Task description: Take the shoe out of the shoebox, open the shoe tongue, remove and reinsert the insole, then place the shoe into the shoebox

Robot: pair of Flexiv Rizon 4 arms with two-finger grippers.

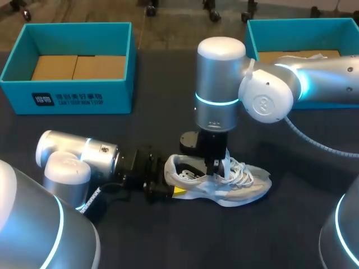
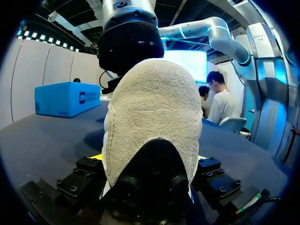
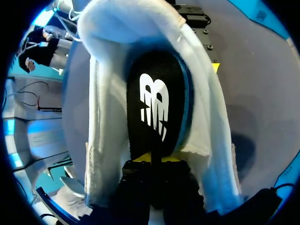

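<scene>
Shoe (insole inside) lies on table; left shoebox holds cardboard.

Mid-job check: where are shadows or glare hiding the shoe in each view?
Head view: the shoe is evenly lit, no glare, though my right arm covers its opening. Left wrist view: the heel is bright, with deep shadow beneath it at the left hand. Right wrist view: the dark insole shows plainly; the shoe's shadow falls on the table beside it.
</scene>
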